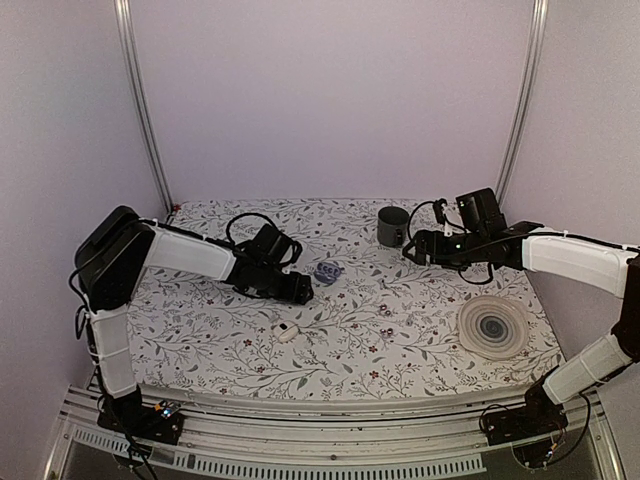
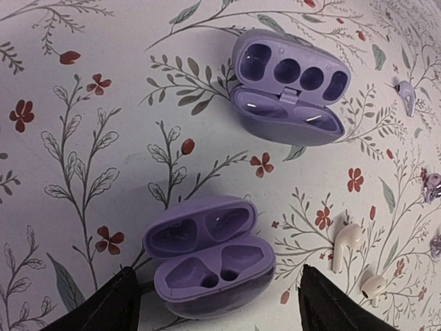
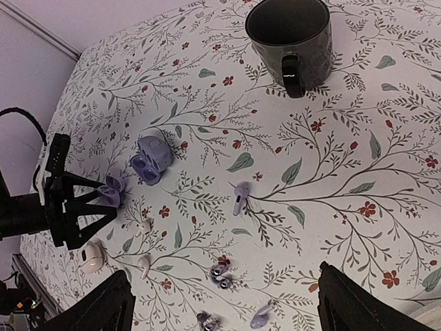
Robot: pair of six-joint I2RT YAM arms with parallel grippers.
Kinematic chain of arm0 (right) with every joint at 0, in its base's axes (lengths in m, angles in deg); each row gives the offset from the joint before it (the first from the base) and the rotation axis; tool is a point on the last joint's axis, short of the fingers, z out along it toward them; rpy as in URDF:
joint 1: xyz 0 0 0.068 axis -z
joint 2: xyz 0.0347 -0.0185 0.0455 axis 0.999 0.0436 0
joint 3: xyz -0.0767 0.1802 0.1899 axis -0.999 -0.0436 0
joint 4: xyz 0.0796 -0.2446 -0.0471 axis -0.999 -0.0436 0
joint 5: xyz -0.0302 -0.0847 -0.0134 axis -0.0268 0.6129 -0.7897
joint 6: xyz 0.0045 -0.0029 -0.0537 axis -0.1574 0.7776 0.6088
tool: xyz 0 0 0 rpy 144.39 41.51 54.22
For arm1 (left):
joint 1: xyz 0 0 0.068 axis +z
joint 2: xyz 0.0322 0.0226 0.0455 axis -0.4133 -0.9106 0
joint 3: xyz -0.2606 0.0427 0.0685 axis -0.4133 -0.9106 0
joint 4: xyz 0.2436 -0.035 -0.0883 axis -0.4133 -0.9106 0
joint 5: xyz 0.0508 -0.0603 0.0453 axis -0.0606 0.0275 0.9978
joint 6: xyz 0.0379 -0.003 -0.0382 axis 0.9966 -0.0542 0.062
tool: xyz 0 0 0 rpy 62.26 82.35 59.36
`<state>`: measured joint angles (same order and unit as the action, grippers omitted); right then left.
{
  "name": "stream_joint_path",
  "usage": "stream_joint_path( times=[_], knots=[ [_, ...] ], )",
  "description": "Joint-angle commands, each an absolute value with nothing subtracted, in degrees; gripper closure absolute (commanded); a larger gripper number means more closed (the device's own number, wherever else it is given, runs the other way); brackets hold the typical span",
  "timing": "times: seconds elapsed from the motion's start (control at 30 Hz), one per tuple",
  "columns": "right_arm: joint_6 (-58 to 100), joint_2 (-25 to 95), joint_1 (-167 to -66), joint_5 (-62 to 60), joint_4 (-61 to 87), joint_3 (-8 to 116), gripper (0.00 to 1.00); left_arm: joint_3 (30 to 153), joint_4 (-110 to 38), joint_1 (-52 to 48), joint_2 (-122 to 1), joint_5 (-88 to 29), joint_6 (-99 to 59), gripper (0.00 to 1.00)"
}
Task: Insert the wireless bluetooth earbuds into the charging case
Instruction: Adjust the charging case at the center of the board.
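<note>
Cloth: a matte white table cover (image 2: pixel 103 138) printed with grey-green vines and small red flowers.
Charging case: a small glossy lilac pebble (image 2: pixel 207 258), plastic and rounded. Its lid is flipped back and two smooth moulded sockets show in the lower half. It lies left of the table's middle, right between the left claw's fingers.
Left claw: the left gripper (image 1: pixel 302 290) is down low with its jaws spread wide, one dark wedge-shaped finger (image 2: pixel 114 303) on each side of the charging case. The finger on the right of its wrist view stands off a little. I cannot tell whether the other one touches, and nothing looks clamped.
Second case: another lilac clamshell (image 2: pixel 289 96) lies just beyond, also hinged back, with a row of four round hollows in one half.
Earbuds: two white stemmed buds (image 2: pixel 344 245) lie beside the charging case. A lilac bud (image 3: pixel 239 198) lies alone farther right, with more lilac ones scattered near it.
Right claw: the right gripper (image 1: pixel 408 250) hangs near a dark glazed mug (image 3: pixel 289 34), jaws wide apart and holding nothing.
Other bits: a flat ribbed whitish disc (image 1: pixel 492 326) on the right, and a white rounded piece (image 3: pixel 89 256) near the left arm.
</note>
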<state>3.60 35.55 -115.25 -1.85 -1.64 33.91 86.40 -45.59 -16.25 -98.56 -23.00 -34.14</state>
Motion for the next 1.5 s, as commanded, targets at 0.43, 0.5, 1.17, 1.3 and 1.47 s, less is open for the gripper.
stream_joint_path(
  times=[0.43, 0.5, 1.17, 1.3, 1.47],
  knots=[
    [3.70, 34.87, -116.67, -1.66, -1.18, 32.71, 0.06, 70.37, -55.76, -21.12, -79.91, -29.36, -33.55, 0.13],
    [3.69, 34.92, -116.72, -1.56, -1.10, 32.71, 0.06, 70.01, -55.36, -21.23, -79.96, -32.63, -34.33, 0.13],
    [3.18, 33.47, -117.53, -1.07, -0.41, 30.58, 0.06, 78.49, -51.24, -26.18, -87.07, -40.37, -39.77, 0.11],
    [3.09, 33.57, -117.98, -1.12, -0.55, 30.57, 0.06, 81.18, -50.98, -26.31, -88.52, -40.46, -39.47, 0.11],
    [3.08, 33.08, -118.31, -1.28, -0.65, 29.69, 0.06, 79.56, -52.66, -24.71, -85.57, -36.27, -34.24, 0.11]
  ],
)
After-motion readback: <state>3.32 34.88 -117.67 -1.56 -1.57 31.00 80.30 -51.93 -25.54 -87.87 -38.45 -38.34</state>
